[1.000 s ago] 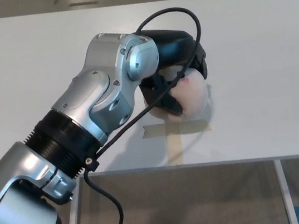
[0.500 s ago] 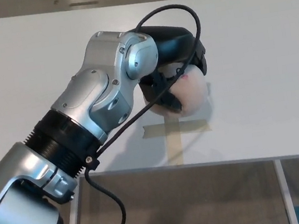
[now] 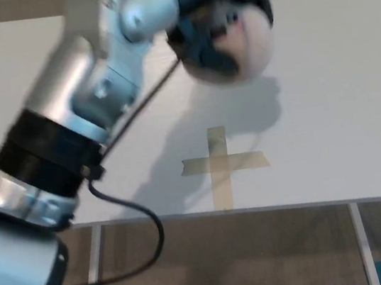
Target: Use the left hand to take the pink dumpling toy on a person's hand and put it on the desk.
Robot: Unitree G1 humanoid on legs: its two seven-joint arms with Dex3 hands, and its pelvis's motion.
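Head view, task so far: I have the pink dumpling toy in my left robot hand. No person's hand shows in this picture, so the taking part looks done.

Head view, what is left: I judge the toy is not yet down on the surface. It hangs in the air, and its dark shadow falls on the white top below it. I need to lower it and let go.

Head view, where the toy is: It is up near the top of the picture, above the far part of the surface, well apart from the tape cross near the front edge.

Head view, my left robot hand: The black fingers wrap around the toy and hold it. The picture is blurry here, so I cannot say just where each finger sits.

Head view, my arm: My silver left arm reaches up from the lower left, across the surface, with a black cable hanging from it.

Head view, my right robot hand: It does not show.
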